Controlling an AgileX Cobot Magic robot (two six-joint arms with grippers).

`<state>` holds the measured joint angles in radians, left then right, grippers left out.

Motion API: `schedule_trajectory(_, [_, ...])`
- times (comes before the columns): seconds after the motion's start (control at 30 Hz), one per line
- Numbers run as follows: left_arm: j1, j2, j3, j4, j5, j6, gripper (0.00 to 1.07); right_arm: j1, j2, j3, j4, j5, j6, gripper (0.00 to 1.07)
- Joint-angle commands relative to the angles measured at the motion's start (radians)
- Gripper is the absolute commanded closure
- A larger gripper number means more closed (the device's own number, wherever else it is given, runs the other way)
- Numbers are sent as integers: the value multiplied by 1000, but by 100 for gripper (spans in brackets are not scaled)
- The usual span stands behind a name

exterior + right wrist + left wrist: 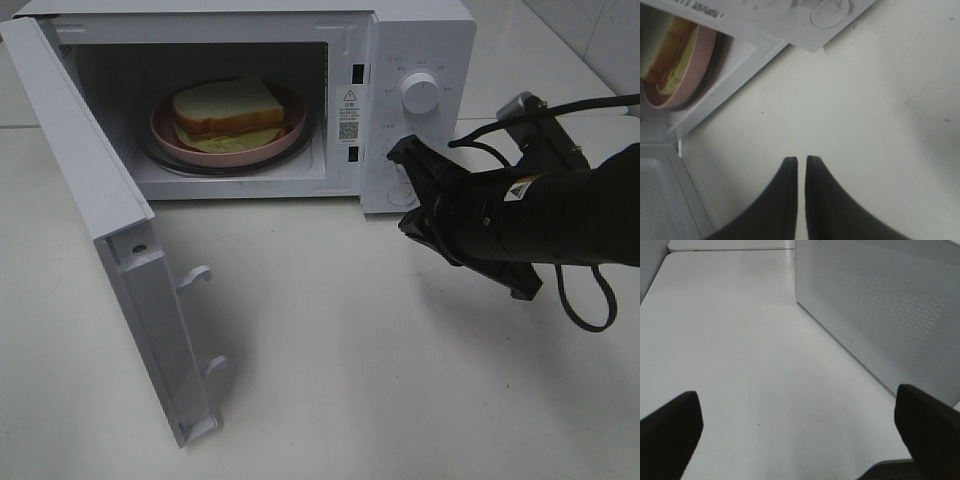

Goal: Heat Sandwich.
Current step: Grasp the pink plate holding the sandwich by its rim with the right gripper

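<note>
The sandwich (228,105), white bread with a brown crust and a yellow-green layer, lies on a round pink plate (292,138) inside the open microwave (420,40). In the right wrist view the sandwich (670,57) and plate (696,62) show at the cavity's edge. My right gripper (400,155) hovers just in front of the lower control panel, shut (801,161) with nothing between its fingers. My left gripper (797,400) is out of the exterior high view. Its wrist view shows it open and empty over the table beside the microwave's open door.
The microwave door (90,180) swings out far to the left, its latch hooks (197,273) jutting out to the right. A round dial (420,92) sits on the panel above my right gripper, and a round button (830,12) lies low on the panel. White table (330,350) stretches in front.
</note>
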<state>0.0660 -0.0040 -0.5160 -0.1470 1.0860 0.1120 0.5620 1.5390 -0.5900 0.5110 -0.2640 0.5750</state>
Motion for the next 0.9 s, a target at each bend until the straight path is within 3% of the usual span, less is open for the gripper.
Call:
schedule_trajectory(0.03, [4,-17,-1,0,-9,0,9,0,-32,1,-8,70,-139,101])
schedule_trajectory(0.27, [4,-17,-1,0,-9,0,9,0,-47,1,-8,171,-325,100])
schedule_trajectory(0.6, [4,-17,-1,0,-9,0,9,0,-47,-35,-18,353,-833,96])
schedule_trajectory(0.7, [4,-17,-1,0,-9,0,9,0,-47,-83,-57,471,-995,95])
schedule_trajectory(0.9, [4,-17,-1,0,-9,0,9,0,-47,-146,-189,606,-1054,93])
